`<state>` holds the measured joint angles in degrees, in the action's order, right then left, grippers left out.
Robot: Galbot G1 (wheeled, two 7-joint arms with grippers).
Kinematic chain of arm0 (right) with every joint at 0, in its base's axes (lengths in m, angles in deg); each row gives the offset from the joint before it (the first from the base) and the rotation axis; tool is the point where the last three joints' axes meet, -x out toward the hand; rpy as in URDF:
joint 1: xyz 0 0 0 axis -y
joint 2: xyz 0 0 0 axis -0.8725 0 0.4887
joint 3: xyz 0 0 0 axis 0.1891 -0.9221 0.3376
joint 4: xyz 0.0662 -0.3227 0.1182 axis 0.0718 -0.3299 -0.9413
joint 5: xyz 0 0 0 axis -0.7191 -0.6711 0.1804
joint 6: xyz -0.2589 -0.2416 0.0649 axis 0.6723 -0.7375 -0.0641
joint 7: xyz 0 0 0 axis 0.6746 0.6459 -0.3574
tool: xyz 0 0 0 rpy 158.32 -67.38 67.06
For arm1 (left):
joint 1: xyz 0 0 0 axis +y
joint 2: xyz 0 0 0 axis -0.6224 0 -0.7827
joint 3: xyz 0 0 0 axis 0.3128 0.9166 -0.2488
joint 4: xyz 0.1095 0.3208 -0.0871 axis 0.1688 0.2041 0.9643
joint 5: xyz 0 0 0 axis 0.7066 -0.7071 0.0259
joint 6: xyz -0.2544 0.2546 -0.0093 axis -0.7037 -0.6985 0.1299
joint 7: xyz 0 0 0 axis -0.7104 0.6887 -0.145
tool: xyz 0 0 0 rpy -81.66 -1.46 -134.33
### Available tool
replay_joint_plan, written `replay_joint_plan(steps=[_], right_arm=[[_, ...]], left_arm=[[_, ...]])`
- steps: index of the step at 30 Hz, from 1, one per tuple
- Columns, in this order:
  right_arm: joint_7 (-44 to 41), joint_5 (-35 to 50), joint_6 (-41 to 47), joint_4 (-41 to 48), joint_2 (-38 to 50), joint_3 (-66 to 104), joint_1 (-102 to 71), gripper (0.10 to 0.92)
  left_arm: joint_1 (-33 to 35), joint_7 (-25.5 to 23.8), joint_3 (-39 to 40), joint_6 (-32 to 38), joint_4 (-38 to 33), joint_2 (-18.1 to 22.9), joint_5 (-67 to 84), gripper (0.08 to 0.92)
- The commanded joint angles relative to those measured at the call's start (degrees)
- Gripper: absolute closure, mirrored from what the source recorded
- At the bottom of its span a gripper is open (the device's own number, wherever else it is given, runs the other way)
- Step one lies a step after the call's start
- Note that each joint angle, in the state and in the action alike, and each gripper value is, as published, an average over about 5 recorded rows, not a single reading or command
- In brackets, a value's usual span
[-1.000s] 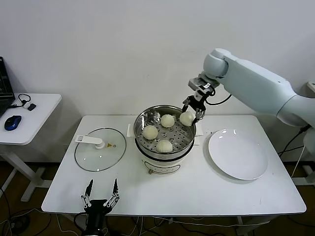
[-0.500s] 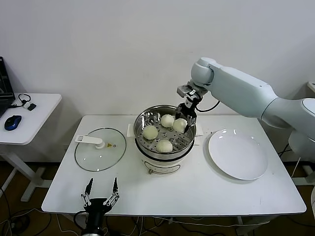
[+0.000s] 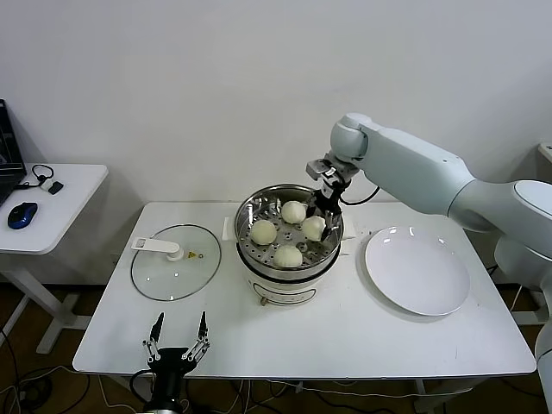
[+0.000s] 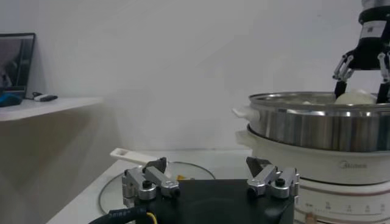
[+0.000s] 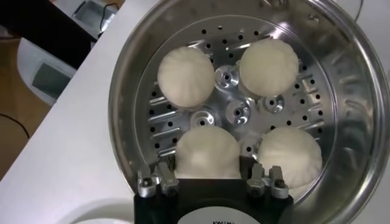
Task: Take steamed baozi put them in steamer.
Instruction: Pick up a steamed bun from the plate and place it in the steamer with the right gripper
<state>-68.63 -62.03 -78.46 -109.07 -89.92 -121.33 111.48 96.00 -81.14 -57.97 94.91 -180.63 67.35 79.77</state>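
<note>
Four cream-white pleated baozi sit on the shiny steel steamer's (image 3: 289, 259) perforated tray; your right gripper (image 3: 321, 211) straddles the nearest one (image 5: 208, 154) with open fingers. They look soft, light and squashable, so handle gently. Left gripper (image 3: 177, 341) idles spread wide.

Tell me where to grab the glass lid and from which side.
Take the glass lid by its white knob, coming straight down from above. The lid lies flat on the table, so its rim offers no purchase, while the knob stands up from the glass. The open left gripper sits nearest.
</note>
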Motion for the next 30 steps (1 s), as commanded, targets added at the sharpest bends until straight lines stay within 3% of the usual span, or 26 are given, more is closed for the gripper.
replay_joint_plan(steps=[1, 18, 24, 30], right_arm=[[0.2, -0.7, 0.7, 1.5, -0.9, 0.6, -1.2, 0.360], [0.7, -1.7, 0.3, 1.5, 0.1, 1.4, -2.5, 0.357], [1.1, -1.5, 0.3, 1.6, -0.2, 2.1, -2.6, 0.236], [1.0, -0.4, 0.5, 2.1, -0.7, 2.8, -1.8, 0.203]], left_arm=[[0.1, 0.0, 0.0, 0.0, 0.0, 0.0, 0.0, 0.177], [0.2, 0.0, -0.1, 0.2, 0.1, -0.1, 0.2, 0.177], [0.1, 0.0, 0.2, 0.1, 0.2, 0.1, 0.0, 0.177], [0.2, 0.0, 0.1, 0.1, 0.2, 0.0, 0.0, 0.177]])
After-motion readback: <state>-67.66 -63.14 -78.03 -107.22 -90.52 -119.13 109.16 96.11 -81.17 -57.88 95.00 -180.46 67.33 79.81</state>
